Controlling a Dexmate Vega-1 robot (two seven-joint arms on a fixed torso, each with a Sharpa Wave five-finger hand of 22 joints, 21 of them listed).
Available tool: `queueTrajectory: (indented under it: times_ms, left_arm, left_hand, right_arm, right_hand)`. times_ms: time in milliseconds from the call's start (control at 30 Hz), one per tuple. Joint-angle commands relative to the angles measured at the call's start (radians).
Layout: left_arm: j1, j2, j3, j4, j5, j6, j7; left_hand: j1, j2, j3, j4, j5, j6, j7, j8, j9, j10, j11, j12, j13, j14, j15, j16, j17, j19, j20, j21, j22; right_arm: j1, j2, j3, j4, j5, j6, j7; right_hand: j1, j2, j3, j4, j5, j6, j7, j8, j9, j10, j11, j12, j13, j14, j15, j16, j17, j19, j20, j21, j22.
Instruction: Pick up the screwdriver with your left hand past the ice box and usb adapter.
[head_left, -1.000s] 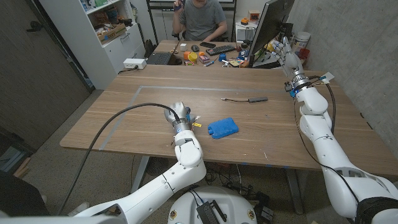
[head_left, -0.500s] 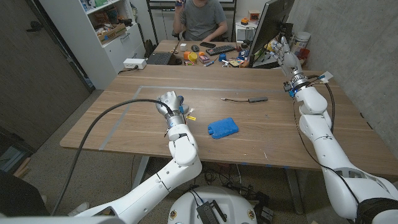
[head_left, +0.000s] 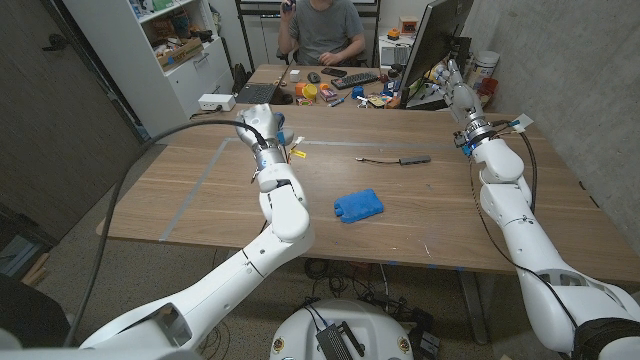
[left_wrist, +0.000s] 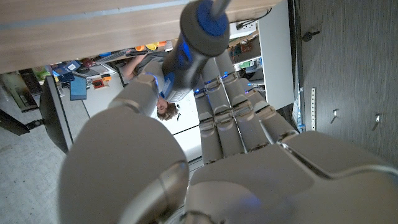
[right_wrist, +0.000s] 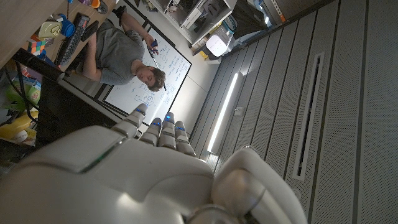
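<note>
left hand grips the screwdriver — raised above the table.

Beyond the far edge of the wooden surface a person in a grey shirt sits at a cluttered desk. Before that person lie a black keyboard and a dark laptop; a white power strip sits left of the laptop. A large monitor stands right of the keyboard, and white shelving stands left of the person.
</note>
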Motion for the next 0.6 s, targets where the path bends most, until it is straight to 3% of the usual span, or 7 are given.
queueTrajectory:
  times_ms: [33, 200, 600]
  left_arm:
    - [-0.099, -0.076, -0.05, -0.014, 0.237, -0.123, -0.159]
    - [-0.13, -0.143, -0.088, -0.014, 0.27, -0.188, -0.131]
    - [-0.166, -0.232, -0.14, -0.04, 0.386, -0.312, -0.165]
  left_hand:
    - [0.221, 0.211, 0.021, 0.014, 0.008, 0.267, -0.114, 0.004, 0.004, 0.203, -0.185, 0.006, -0.001, 0.04, -0.138, -0.006, -0.001, -0.007, -0.097, -0.002, 0.0]
    - [0.22, 0.208, 0.026, 0.014, 0.008, 0.269, -0.109, 0.002, 0.002, 0.21, -0.186, 0.008, -0.002, 0.04, -0.138, -0.011, -0.002, -0.023, -0.098, -0.01, 0.0]
    - [0.216, 0.204, 0.03, 0.014, 0.007, 0.271, -0.101, -0.003, 0.001, 0.214, -0.187, 0.008, -0.007, 0.045, -0.139, -0.016, -0.002, -0.029, -0.095, -0.013, -0.001]
  right_arm:
    - [0.003, -0.007, -0.011, -0.005, -0.011, -0.009, -0.009]
    - [0.001, -0.008, -0.017, -0.007, -0.013, -0.011, -0.009]
    - [0.004, -0.009, -0.02, 0.007, -0.021, -0.018, -0.023]
  right_hand:
    - [0.014, 0.003, 0.003, -0.003, 0.006, 0.001, 0.0, 0.009, 0.005, -0.001, 0.007, 0.003, 0.002, -0.009, -0.002, 0.003, 0.001, -0.005, -0.004, -0.003, 0.003]
    - [0.018, 0.005, 0.005, -0.005, 0.008, 0.001, 0.0, 0.009, 0.005, -0.002, 0.01, 0.003, 0.002, -0.009, -0.001, 0.003, 0.001, -0.005, -0.003, -0.003, 0.003]
    - [0.024, 0.008, 0.008, -0.009, 0.01, 0.001, 0.004, 0.01, 0.005, -0.003, 0.013, 0.003, 0.002, -0.01, 0.002, 0.003, 0.001, -0.009, -0.001, -0.004, 0.003]
